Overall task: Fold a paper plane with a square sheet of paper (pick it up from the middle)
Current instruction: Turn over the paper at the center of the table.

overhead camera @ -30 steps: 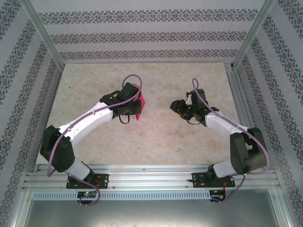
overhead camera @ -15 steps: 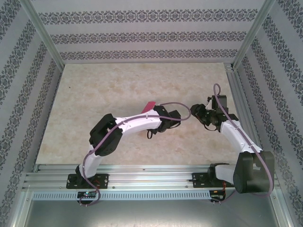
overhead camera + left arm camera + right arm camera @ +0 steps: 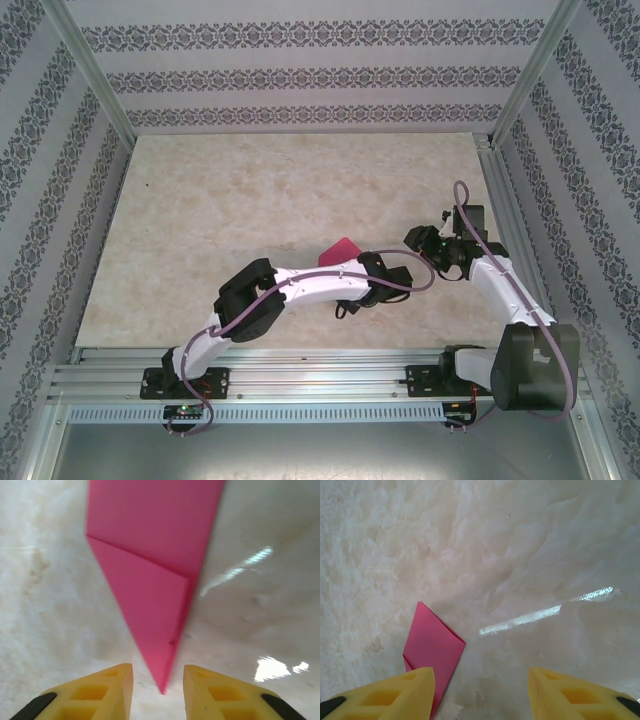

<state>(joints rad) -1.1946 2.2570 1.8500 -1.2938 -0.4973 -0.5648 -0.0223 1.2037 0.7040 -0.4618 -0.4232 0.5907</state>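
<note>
Here the paper plane (image 3: 150, 580) is a narrow magenta dart with a slanting crease across its layers, and it appears to lie on the pale marbled desk (image 3: 250, 190). In the left wrist view its sharp tip points down into the gap of the left tool (image 3: 157, 667). The two yellow fingers (image 3: 112, 685) of that tool stand apart, one on either side of the tip, and neither presses on the paper – the tip sits free between them, a shade nearer the right-hand finger. From the tip the plane widens and runs out of the top of that view; its edges are a little blurred.

In the right wrist view the plane sits low and to the left, a pointed corner of it facing up the view and its lower part hidden behind the left-hand finger of the right tool (image 3: 480, 672). That tool is spread wide with nothing between its fingers – just bare desk with a streak of glare to the right of the plane.

From above, a small piece of the plane (image 3: 343, 250) peeks out just beyond the white forearm of the left arm (image 3: 320, 283), which reaches across in front of it. The right arm (image 3: 500, 285) bends in from the plane's right, its black wrist near the plane but apart from it
</note>
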